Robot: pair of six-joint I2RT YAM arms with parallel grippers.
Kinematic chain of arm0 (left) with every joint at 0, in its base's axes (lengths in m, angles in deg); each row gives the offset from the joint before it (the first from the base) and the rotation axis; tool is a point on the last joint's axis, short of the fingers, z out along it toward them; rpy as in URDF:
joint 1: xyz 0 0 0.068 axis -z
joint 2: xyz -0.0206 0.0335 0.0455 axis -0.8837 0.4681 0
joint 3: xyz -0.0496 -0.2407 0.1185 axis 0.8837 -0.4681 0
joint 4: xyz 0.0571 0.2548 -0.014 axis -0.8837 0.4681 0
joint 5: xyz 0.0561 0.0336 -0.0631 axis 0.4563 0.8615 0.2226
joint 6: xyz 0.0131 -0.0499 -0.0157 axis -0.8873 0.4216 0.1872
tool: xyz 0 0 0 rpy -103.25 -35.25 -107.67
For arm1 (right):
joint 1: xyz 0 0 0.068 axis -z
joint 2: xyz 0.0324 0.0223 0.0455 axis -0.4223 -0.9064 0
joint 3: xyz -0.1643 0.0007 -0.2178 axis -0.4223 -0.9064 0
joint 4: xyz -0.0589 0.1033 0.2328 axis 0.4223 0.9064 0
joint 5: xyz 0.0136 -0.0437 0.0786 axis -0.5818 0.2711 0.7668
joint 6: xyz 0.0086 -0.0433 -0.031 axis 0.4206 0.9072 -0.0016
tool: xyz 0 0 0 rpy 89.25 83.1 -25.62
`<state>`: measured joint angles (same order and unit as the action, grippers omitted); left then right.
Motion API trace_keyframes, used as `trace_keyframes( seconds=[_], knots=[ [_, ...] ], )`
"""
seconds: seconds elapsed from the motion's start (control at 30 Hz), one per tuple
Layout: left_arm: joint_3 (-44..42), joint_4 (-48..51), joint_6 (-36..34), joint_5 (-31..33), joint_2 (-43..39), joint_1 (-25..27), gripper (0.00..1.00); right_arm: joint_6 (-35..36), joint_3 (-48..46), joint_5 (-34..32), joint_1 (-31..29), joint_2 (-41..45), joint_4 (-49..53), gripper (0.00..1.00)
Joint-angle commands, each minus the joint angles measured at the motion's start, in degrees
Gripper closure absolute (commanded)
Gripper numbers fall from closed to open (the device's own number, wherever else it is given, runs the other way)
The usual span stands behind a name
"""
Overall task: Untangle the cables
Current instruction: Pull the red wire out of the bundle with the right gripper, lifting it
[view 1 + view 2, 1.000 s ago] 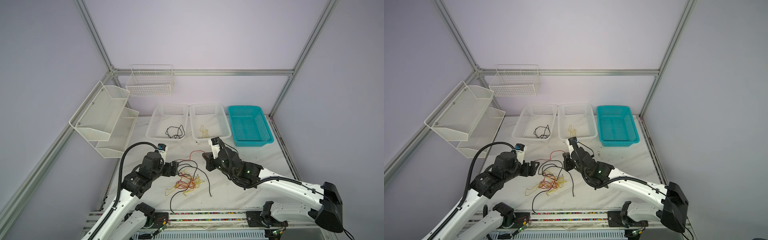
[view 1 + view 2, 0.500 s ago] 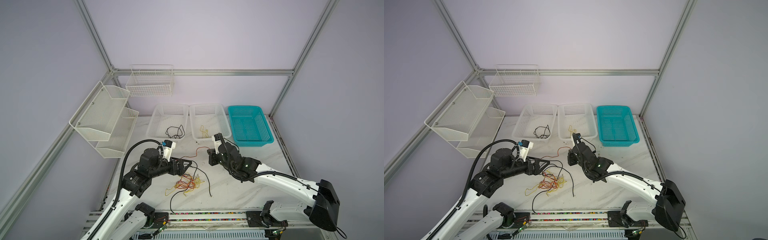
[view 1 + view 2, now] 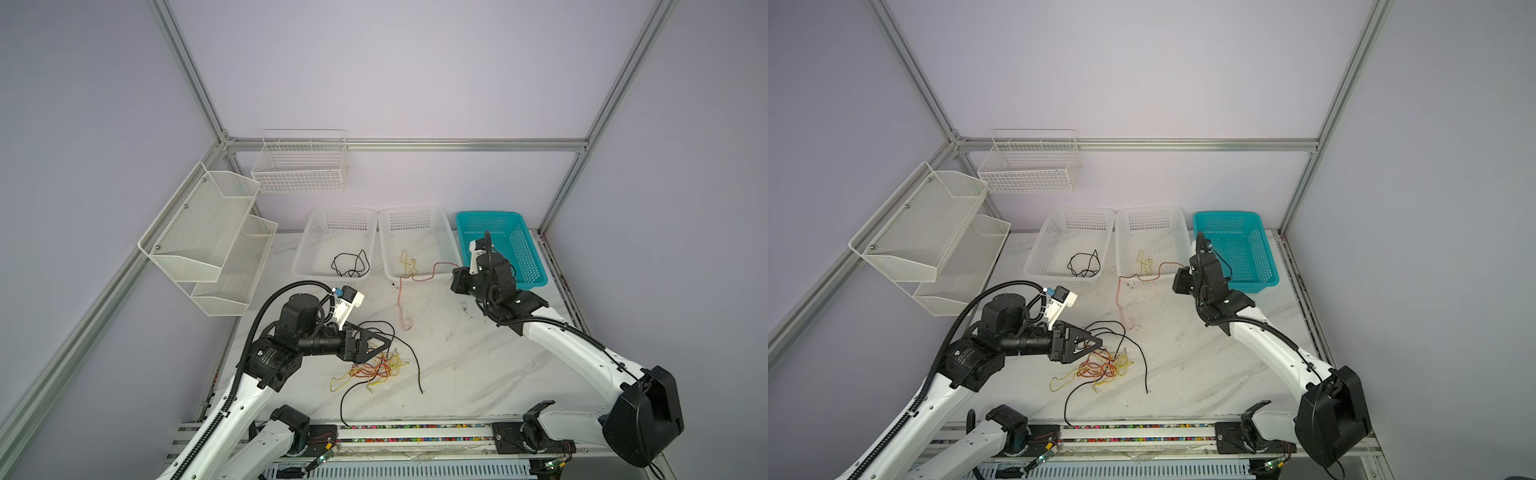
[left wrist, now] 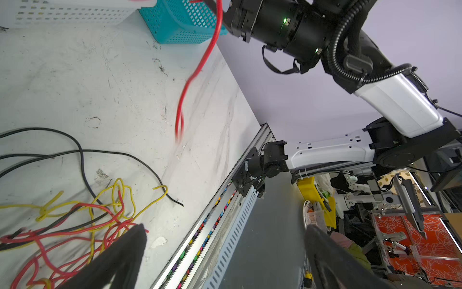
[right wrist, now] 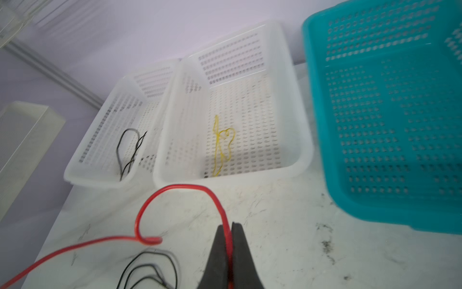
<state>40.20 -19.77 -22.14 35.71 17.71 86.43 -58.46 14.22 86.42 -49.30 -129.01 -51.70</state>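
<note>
The right gripper [image 5: 227, 232] is pinching a red cable [image 5: 175, 186] at one o'clock from the tangle [image 3: 374, 370], while the left gripper [image 3: 379, 343] is hovering at its twelve o'clock edge, jaws wide and empty.

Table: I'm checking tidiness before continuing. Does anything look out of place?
Yes: the red cable dangles from the shut right gripper over the table, and one black cable reaches its front edge.

Row: white basket [image 3: 316, 232], second white basket [image 3: 411, 220], teal basket [image 3: 524, 253]; mesh shelf [image 3: 199, 224], wire rack [image 3: 299, 166] seemingly wall-mounted.
</note>
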Motion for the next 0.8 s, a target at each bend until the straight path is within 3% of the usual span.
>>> trace_keyframes(
  seconds=[0.0, 0.07, 0.33, 0.57, 0.67, 0.77],
  knots=[
    [7.3, 7.4, -5.8, 5.5, -1.1, -0.8, 0.01, -4.0, 0.2, 3.5, 8.6, 4.4, 0.9, 1.0],
    [7.4, 8.9, -7.4, 9.3, -1.2, -1.1, 0.0, -5.7, 0.5, 5.5, 12.4, 5.8, 0.8, 1.0],
    [5.6, 7.9, -9.0, 29.3, -1.9, -1.9, 0.0, -9.2, 5.2, 0.1, 13.0, 9.0, 1.8, 1.0],
    [-5.2, -0.4, -7.1, 46.6, -6.2, -2.0, 0.0, -13.1, 10.8, -5.8, 13.2, 10.3, 3.2, 1.0],
    [-6.8, -0.8, -6.7, 52.0, -6.9, -2.1, 0.0, -14.5, 13.1, -10.4, 13.3, 10.5, 4.2, 1.0],
    [-7.4, -1.0, -6.3, 53.4, -6.7, -2.1, 0.01, -16.2, 14.9, -14.3, 13.3, 10.4, 4.7, 1.0]
  ],
)
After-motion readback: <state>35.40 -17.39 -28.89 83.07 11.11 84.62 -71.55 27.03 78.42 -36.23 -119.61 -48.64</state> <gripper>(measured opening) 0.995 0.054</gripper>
